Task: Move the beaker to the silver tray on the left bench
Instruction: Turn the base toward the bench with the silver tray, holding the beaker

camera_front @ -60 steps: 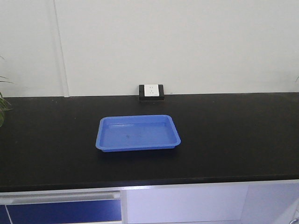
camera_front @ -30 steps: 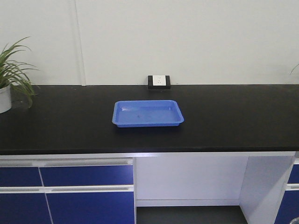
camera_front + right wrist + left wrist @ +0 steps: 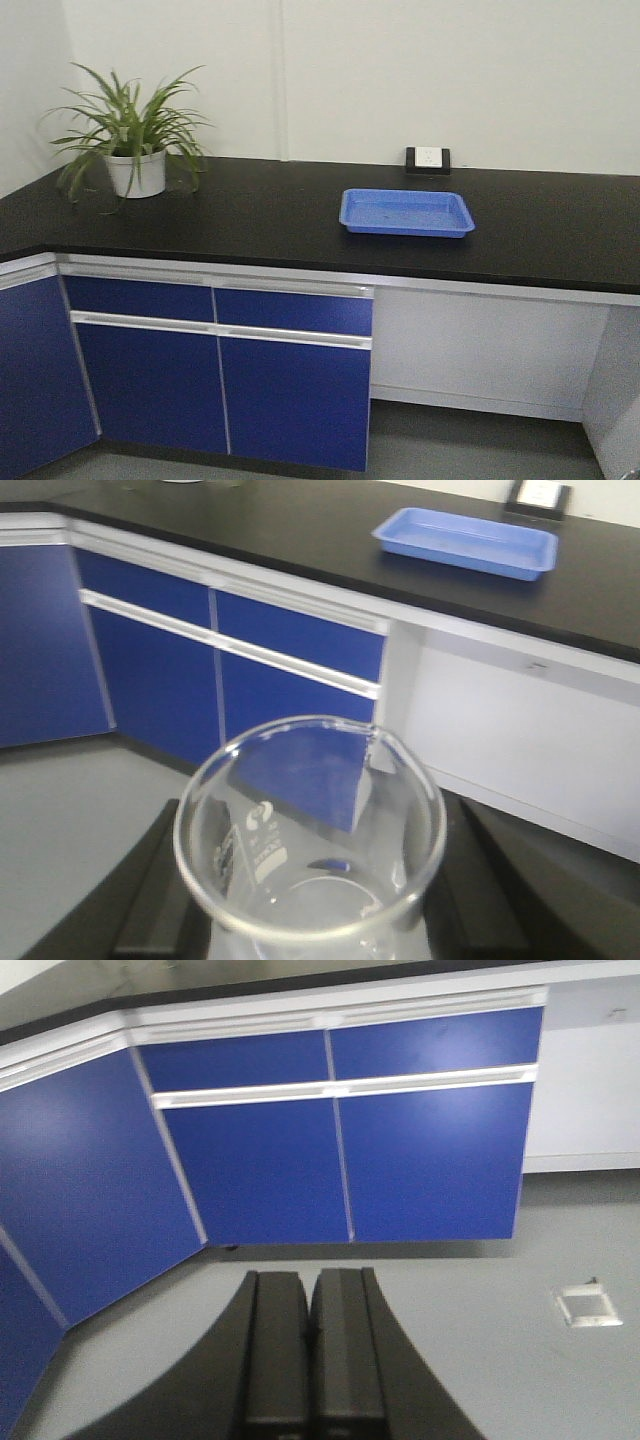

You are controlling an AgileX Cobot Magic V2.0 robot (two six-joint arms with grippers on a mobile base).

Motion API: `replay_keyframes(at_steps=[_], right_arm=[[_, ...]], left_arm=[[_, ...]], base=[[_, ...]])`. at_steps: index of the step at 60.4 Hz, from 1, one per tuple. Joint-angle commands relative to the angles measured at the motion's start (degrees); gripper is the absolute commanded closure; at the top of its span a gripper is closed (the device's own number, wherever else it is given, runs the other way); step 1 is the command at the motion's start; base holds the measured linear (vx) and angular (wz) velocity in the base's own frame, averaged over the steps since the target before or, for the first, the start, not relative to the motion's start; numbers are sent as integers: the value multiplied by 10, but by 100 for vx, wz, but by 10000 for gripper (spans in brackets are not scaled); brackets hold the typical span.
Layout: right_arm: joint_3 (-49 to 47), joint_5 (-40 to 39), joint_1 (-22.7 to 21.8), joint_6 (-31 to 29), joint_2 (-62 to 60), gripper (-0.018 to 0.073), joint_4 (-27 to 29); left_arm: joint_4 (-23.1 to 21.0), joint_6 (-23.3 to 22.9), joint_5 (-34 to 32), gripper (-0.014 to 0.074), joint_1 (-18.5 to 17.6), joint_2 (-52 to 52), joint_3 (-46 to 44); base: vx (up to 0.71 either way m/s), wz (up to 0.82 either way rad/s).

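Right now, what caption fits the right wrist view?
Right gripper holding an empty glass beaker, facing blue cabinet doors and a black bench bearing a blue tray.

The left hand (image 3: 310, 1278) is matte black: two flat, straight-edged fingers (image 3: 278, 1350) whose outer flanks curve wider toward their base. The right hand (image 3: 312, 900) has the same matte black, angular build.
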Motion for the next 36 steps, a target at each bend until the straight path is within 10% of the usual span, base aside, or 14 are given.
replay_keyframes(at_steps=[1,36], right_arm=[[-16,-36,-1,-2,0,571,-14],[-16,-36,-1,-2,0,571,-14]], left_arm=[[-2,-1,-43,595,-4,-4,11],[-2,-1,-43,595,-4,-4,11]], base=[[-40,44],[-36,49]])
